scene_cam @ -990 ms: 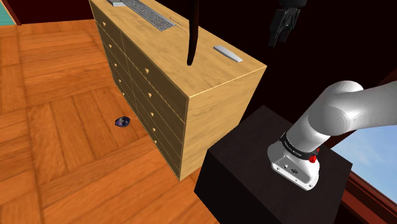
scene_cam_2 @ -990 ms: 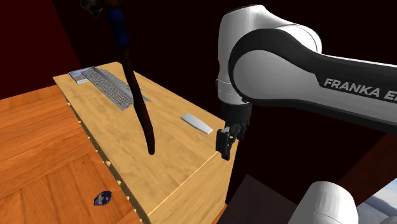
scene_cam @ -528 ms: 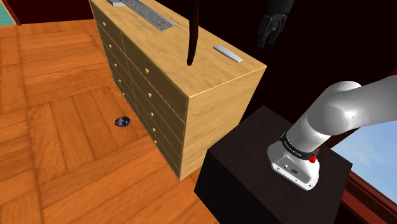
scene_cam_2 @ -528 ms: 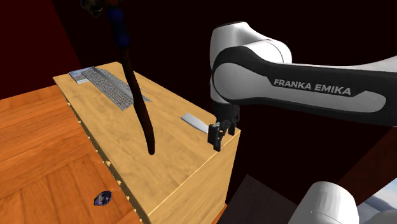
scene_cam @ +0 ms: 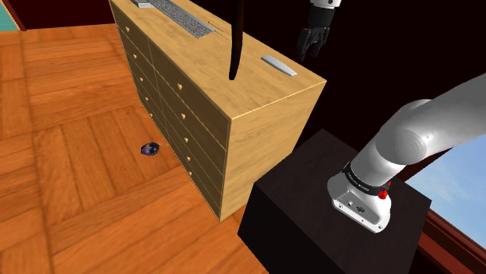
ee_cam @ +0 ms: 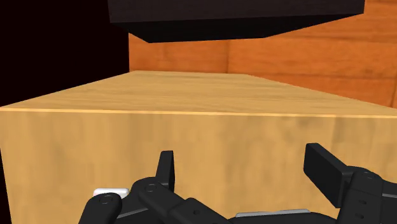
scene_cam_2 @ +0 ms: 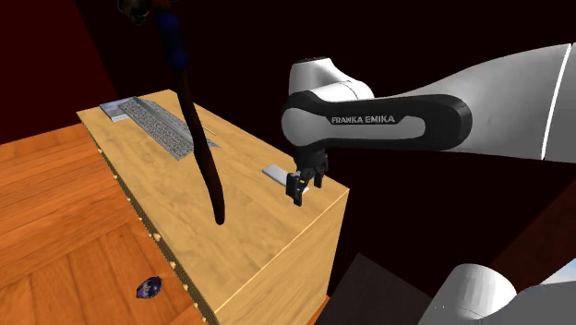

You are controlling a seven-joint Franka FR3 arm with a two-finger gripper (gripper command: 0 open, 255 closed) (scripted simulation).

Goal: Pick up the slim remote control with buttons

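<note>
The slim grey remote [scene_cam: 279, 65] lies flat on the wooden dresser top [scene_cam: 195, 58], near the end closest to the stand; in the second exterior view the remote [scene_cam_2: 277, 174] sits close to that edge. My black gripper [scene_cam: 308, 50] hangs in the air over the dresser's end, a little above the remote and apart from it. The second exterior view puts the gripper [scene_cam_2: 297, 191] right beside the remote's near end. In the wrist view the fingers [ee_cam: 167, 169] stand wide apart with nothing between them, and the gripper [ee_cam: 248, 175] looks down at the dresser's edge.
A grey keyboard [scene_cam: 181, 15] lies at the far end of the dresser top. A dark curved rod [scene_cam: 234, 47] hangs down over the middle of the top. A small blue object [scene_cam: 149, 147] rests on the wooden floor. The black stand [scene_cam: 311, 210] adjoins the dresser.
The arm has swung towards the shoulder view's left, carrying the gripper from just beyond the dresser's edge to the dresser's end beside the remote. The fingers have stayed apart.
</note>
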